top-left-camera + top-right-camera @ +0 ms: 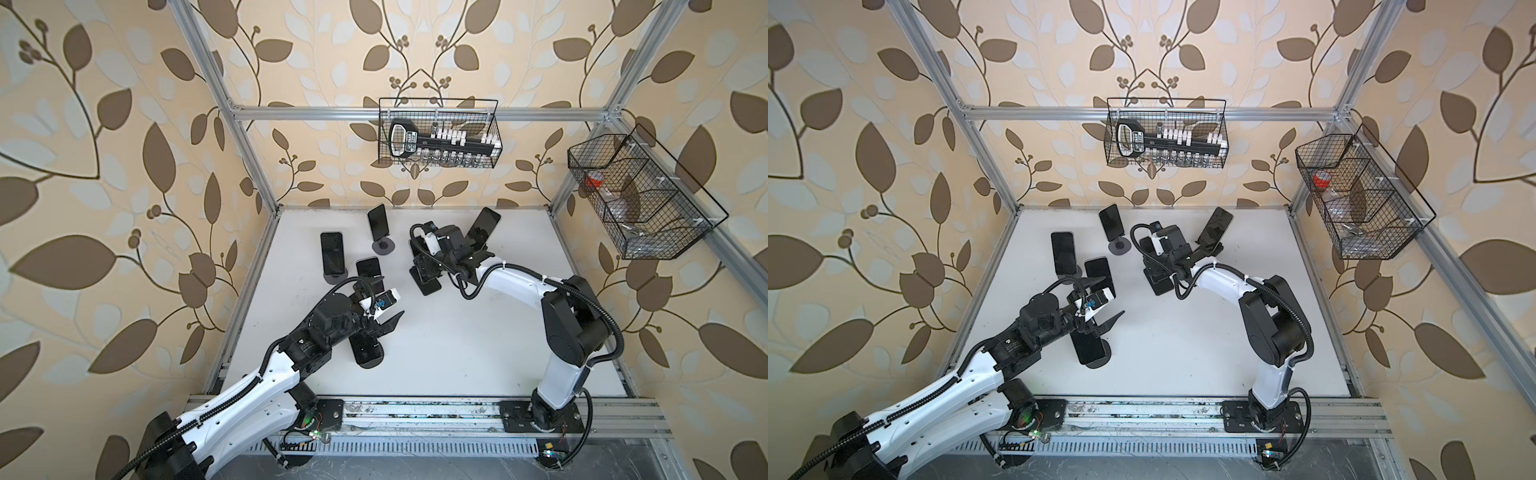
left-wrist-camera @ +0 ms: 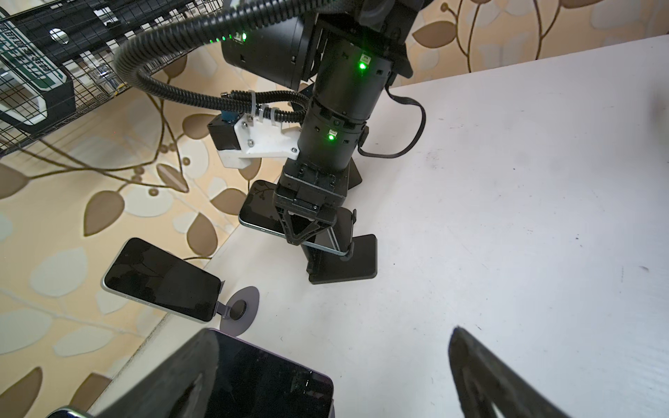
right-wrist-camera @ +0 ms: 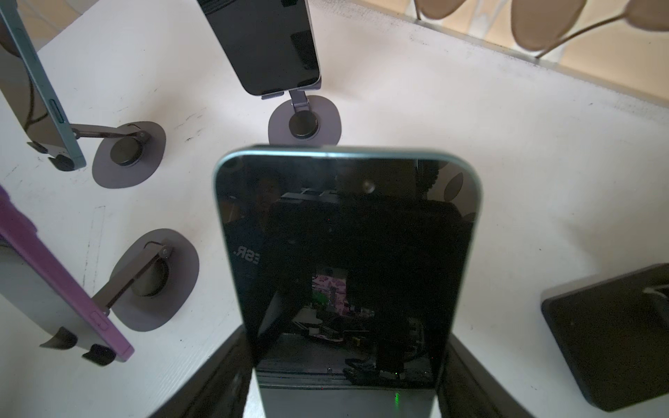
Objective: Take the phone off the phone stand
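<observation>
Right gripper (image 3: 347,336) pinched the teal-edged, black-screened phone (image 3: 344,217) near one end, left gripper (image 1: 388,300) stood spread; the phone could have pivoted loose or snagged its black flat-based stand (image 2: 358,257).

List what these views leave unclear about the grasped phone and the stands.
- Right wrist view: the phone hides the pads of the right gripper.
- Left wrist view: that gripper covers where the phone meets the black stand, so its seating is unclear.
- Both top views: the left gripper overlaps the upper end of the nearest phone.
</observation>
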You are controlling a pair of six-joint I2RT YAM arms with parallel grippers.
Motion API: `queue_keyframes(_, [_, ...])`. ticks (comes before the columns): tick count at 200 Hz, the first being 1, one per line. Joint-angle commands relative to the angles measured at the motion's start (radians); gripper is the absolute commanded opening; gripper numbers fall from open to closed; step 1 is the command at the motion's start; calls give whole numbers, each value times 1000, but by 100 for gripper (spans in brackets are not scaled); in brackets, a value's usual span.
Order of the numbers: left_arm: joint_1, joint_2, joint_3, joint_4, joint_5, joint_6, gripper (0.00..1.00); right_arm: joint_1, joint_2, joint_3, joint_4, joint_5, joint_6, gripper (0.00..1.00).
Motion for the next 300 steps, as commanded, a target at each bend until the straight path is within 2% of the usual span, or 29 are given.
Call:
queue_keyframes(1, [-13, -14, -3, 34, -12, 19, 99, 7, -43, 20, 0, -11, -16, 74])
queue_keyframes(85, [-31, -15, -24, 54, -54, 37, 99, 6, -89, -3, 29, -23, -22, 72])
queue_keyframes(192, [-45, -36, -31, 26, -101, 52, 99, 7, -226, -74, 58, -38, -5, 70])
queue_keyframes(251, [-45, -52, 50, -33, -41, -9, 99, 5, -290, -110, 41, -26, 70, 70])
queue_keyframes(300, [-45, -74, 124, -98, 83, -32, 99, 5, -329, -143, 20, -36, 127, 70])
